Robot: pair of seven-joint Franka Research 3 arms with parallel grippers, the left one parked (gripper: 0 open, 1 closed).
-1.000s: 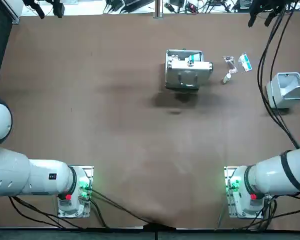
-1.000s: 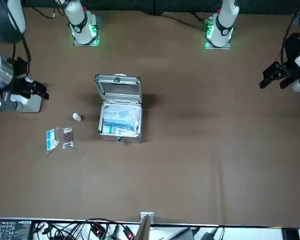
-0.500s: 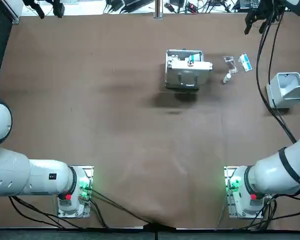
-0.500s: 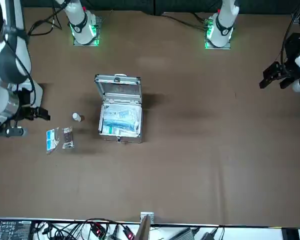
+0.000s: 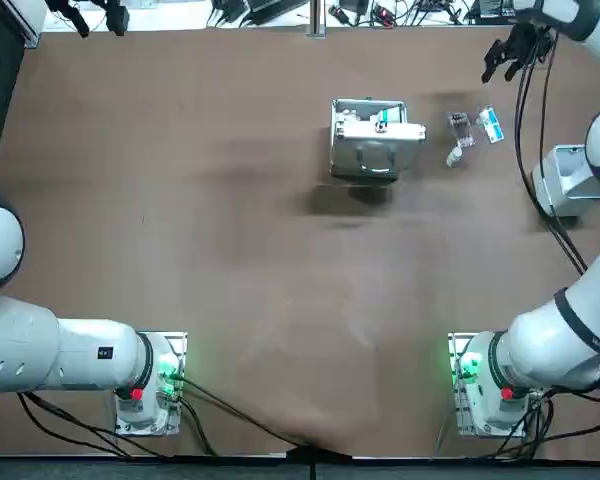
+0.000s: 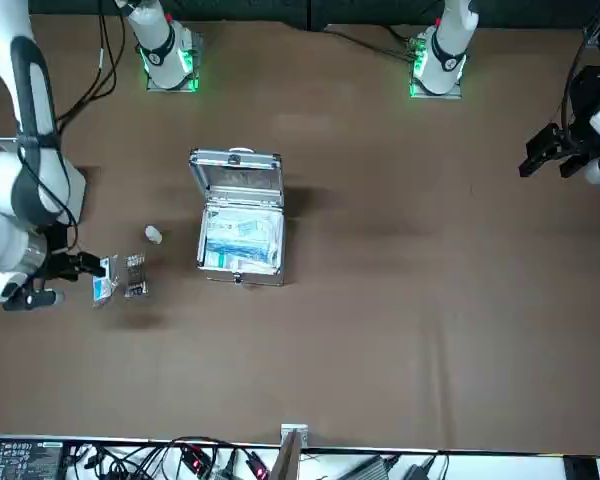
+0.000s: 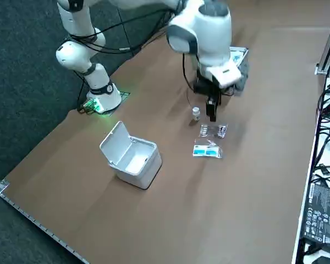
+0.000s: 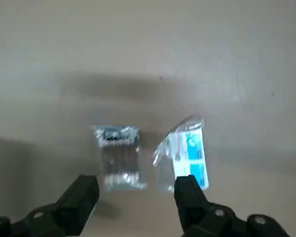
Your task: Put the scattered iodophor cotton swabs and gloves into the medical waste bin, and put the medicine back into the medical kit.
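right pincer (image 8: 137, 187) has swung out, hovering spread apart above the swab packet (image 8: 119, 157).

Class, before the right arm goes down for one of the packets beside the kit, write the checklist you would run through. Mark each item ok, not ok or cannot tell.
1. Right gripper open and empty: ok. The fingers are apart with nothing between them.
2. Fingers straddle one packet only: not ok. The swab packet sits between their lines, but one finger lines up with the blue-and-white packet.
3. Packets apart, not overlapping: ok.
4. Waste bin lid up: ok.
5. Medical kit open: ok.
6. Small bottle clear of the packets: ok. It stands apart from them.
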